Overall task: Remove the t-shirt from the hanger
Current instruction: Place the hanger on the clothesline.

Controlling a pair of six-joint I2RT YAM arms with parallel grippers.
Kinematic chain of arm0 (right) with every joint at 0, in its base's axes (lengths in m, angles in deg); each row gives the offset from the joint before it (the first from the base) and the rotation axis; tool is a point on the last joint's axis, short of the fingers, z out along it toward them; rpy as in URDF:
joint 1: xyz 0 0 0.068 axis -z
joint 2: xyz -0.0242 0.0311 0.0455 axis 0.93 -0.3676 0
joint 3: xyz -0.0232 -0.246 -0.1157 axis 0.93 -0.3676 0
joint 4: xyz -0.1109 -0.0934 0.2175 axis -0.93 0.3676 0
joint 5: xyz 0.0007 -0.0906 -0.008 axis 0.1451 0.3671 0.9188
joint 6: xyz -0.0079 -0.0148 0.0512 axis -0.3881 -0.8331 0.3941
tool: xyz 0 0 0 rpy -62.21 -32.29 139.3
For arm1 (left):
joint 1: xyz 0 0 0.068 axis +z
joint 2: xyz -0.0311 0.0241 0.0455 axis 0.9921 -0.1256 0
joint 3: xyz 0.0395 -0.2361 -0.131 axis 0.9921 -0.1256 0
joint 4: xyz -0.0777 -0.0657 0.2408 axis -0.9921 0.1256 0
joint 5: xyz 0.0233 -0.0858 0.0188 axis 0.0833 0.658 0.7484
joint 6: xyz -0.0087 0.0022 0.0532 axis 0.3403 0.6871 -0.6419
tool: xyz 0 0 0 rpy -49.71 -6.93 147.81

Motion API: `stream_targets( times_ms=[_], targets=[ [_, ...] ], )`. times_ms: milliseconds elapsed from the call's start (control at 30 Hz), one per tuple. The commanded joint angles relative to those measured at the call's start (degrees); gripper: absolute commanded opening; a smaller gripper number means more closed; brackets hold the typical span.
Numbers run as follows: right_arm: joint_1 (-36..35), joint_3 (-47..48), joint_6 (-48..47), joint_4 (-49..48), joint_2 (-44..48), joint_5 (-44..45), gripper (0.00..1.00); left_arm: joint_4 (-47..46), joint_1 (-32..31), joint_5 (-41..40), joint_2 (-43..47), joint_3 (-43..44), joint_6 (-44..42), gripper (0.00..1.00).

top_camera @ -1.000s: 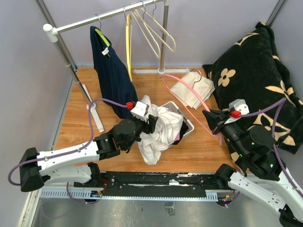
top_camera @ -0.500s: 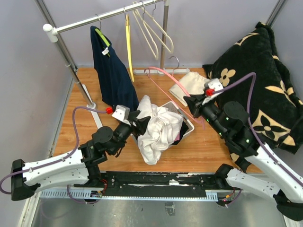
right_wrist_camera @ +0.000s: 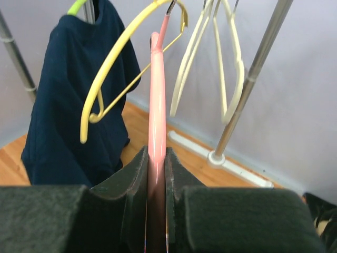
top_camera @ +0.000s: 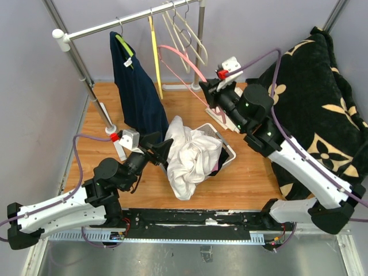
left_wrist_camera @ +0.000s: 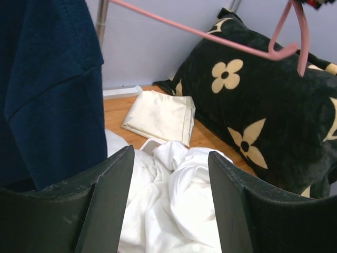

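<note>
The right gripper (top_camera: 211,91) is up at the far end of the table, close under the clothes rail (top_camera: 115,23). Its jaws are clamped tight on the bare pink hanger (top_camera: 187,57). From the wrist, the pink hanger (right_wrist_camera: 156,105) runs straight up out of the narrow slit of the right gripper (right_wrist_camera: 157,163), squeezed by both pads. Its wire hook leaves the top of the picture, so I can't tell whether it is over the rail.

The left gripper (top_camera: 163,145) is raised on the near left with its jaws spread wide and nothing in them, just beside the white t-shirt (top_camera: 192,158). I can't tell whether a finger brushes the cloth. From its own wrist, the left gripper (left_wrist_camera: 169,154) frames the white t-shirt (left_wrist_camera: 174,211) between its fingers.

The t-shirt is off the hanger, heaped over the basket (top_camera: 227,150) mid-table and spilling down its near side. The basket is mostly buried, with only a right-hand corner showing.

A navy garment (top_camera: 135,86) hangs on the left of the rail. The folded cream cloth (left_wrist_camera: 158,116) is largely hidden behind the right arm from above
</note>
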Motion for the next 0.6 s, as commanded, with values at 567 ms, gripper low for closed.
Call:
stream_targets(
  times_ms=[567],
  targets=[
    [0.0,23.8,-10.2,-6.8,-20.2,7.4,0.01,12.3,-0.5,-7.2,9.6,-1.4,0.7,0.64]
  ],
)
